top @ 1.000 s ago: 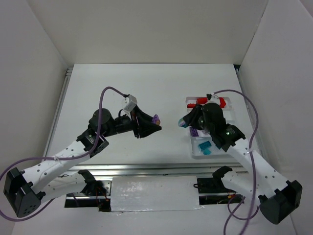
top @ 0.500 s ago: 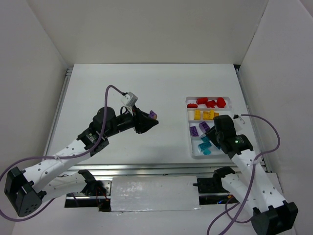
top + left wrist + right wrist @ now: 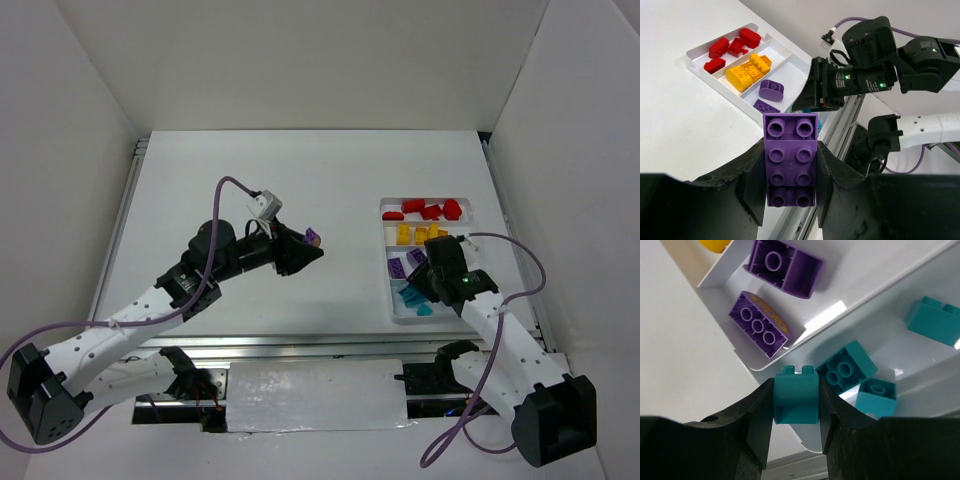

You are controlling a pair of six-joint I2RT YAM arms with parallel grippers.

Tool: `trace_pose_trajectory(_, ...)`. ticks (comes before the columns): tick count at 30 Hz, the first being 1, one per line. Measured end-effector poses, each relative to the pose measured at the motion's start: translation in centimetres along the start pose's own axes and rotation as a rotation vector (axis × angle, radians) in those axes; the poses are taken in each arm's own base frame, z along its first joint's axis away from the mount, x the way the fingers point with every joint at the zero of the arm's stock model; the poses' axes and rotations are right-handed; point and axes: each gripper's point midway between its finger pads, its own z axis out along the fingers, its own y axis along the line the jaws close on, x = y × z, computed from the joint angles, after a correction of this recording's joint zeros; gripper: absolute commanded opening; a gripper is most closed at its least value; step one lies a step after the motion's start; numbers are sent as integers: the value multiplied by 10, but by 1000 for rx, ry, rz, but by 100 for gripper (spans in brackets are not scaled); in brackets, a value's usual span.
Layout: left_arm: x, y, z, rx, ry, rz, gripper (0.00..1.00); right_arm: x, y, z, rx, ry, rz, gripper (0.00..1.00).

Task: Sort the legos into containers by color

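Observation:
My left gripper (image 3: 306,250) is shut on a purple two-by-four brick (image 3: 313,237) and holds it above the table, left of the white four-compartment tray (image 3: 382,225). In the left wrist view the purple brick (image 3: 790,160) sits flat between the fingers. My right gripper (image 3: 407,293) is shut on a teal brick (image 3: 796,395) and hangs over the near left corner of the tray's teal compartment. Three teal bricks (image 3: 846,371) lie in that compartment. Two purple bricks (image 3: 760,325) lie in the compartment beside it.
The tray (image 3: 694,59) also holds red bricks (image 3: 428,209) in its far compartment and yellow-orange bricks (image 3: 420,234) in the second. White walls stand at the left, the back and the right. A metal rail (image 3: 300,347) runs along the near table edge.
My right arm has come down from just left of the tray to its near left corner, with the teal brick in it. My left gripper has shifted only slightly.

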Motion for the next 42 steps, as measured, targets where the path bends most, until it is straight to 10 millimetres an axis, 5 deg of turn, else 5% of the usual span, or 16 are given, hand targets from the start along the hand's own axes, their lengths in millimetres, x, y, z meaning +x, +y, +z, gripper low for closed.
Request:
trace_pose_trajectory(16, 16, -4, 8, 58, 61, -8, 0, 1, 20, 7, -102, 13, -74, 0)
trace_pose_trajectory(27, 21, -5, 11, 70, 76, -12, 0, -5, 8, 7, -15, -14, 5, 0)
trace_pose_trajectory(37, 21, -5, 11, 74, 77, -12, 0, -21, -24, -17, 81, -129, 134, 0)
trace_pose_trajectory(42, 21, -7, 10, 82, 79, -12, 0, -27, -2, -27, -36, -124, 83, 0)
